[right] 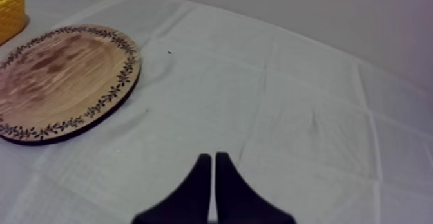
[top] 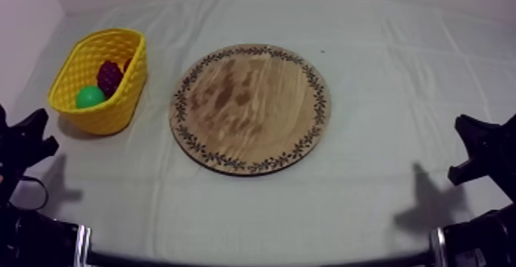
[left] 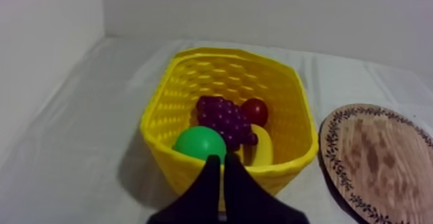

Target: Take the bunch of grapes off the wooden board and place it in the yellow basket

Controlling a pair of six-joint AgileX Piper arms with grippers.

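The dark purple bunch of grapes (top: 109, 77) (left: 223, 118) lies inside the yellow basket (top: 81, 59) (left: 161, 104) at the table's far left. The round wooden board (top: 250, 107) (left: 380, 162) (right: 58, 78) with a patterned rim sits bare in the middle. My left gripper (top: 31, 136) (left: 220, 165) hovers above the table at the left, shut on nothing, its fingers a narrow wedge just short of the basket's near wall. My right gripper (top: 476, 143) (right: 213, 159) hovers above the table at the right, also shut on nothing, over bare cloth to the right of the board.
In the basket with the grapes lie a green ball-like fruit (top: 90, 97) (left: 200, 143), a small red fruit (left: 255, 111) and a banana (left: 263, 150). A pale wall runs along the table's far and left sides.
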